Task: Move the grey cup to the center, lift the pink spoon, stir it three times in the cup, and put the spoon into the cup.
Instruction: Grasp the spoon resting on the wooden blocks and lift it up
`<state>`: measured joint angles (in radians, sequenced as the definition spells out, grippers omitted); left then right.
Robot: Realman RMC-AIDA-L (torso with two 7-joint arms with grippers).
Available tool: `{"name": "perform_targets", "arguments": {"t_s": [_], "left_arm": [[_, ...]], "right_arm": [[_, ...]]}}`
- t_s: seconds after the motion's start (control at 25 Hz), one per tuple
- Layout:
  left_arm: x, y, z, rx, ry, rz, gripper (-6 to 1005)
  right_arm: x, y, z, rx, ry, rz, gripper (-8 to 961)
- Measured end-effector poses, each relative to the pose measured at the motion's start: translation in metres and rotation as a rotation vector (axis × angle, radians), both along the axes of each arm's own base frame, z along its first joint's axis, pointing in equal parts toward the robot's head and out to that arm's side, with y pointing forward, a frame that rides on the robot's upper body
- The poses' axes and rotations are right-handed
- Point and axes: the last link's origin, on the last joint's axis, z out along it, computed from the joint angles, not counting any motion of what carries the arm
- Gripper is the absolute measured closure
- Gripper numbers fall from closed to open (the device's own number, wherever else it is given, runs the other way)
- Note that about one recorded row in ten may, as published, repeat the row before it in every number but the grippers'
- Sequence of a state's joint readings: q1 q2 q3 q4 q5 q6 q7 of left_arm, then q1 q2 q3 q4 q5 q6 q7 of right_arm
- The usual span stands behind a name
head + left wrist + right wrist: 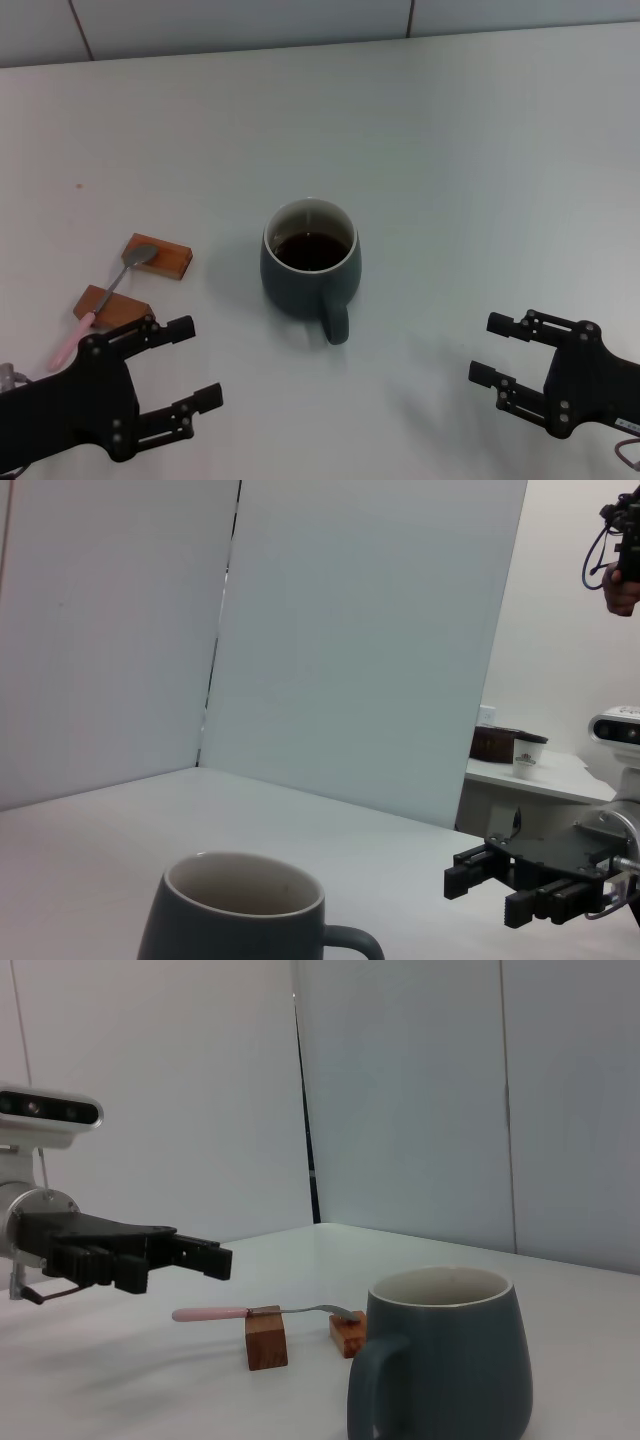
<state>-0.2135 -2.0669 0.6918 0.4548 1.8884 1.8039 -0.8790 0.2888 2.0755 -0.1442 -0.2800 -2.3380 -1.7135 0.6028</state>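
Observation:
The grey cup [309, 268] stands upright in the middle of the table, its handle towards me and its inside dark. It also shows in the left wrist view [238, 912] and the right wrist view [441, 1362]. The pink spoon [104, 299] lies across two brown wooden blocks to the left of the cup, with its metal bowl on the far block and its pink handle sticking out towards me; it also shows in the right wrist view [262, 1312]. My left gripper [194, 364] is open and empty, just near of the spoon handle. My right gripper [487, 349] is open and empty, to the right of the cup and nearer to me.
The far wooden block [160, 257] and the near wooden block [110, 306] carry the spoon. White wall panels rise behind the table's far edge [320, 45]. In the left wrist view a side table [520, 770] with a bowl and a paper cup stands beyond the work table.

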Motion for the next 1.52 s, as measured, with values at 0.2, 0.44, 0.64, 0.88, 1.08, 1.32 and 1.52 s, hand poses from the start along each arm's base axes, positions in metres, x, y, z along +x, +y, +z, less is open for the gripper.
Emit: {"name": "perform_targets", "arguments": {"t_s": [0.2,0.44,0.64,0.88,1.08,1.32,1.52], "left_arm": [[0.003,0.002,0.0,0.002,-0.05,0.036,222],[0.003,0.007,0.034,0.024,-0.505,0.383,222],[-0.023,0.003,0.064,-0.003,-0.746,0.673,222],[-0.049,-0.01,0.072,-0.078,-0.878,0.927,222],[-0.063,-0.021,0.086,-0.119,-0.919,1.042,222],[-0.072,-0.032,0.103,-0.142,-0.951,1.102,222],[-0.078,-0.047,0.083,-0.215,-0.957,1.217,223]], "right_arm": [[-0.001,0.001,0.0,0.0,0.001,0.002,367],[-0.001,0.002,0.0,0.0,0.0,0.003,367],[-0.003,0.005,0.0,-0.002,0.002,0.01,367],[-0.005,0.008,0.0,-0.004,0.002,0.019,368],[-0.005,0.009,0.0,-0.007,0.003,0.019,368],[-0.007,0.01,-0.001,-0.014,0.002,0.026,368],[-0.007,0.01,-0.002,-0.027,0.0,0.023,368]]}}
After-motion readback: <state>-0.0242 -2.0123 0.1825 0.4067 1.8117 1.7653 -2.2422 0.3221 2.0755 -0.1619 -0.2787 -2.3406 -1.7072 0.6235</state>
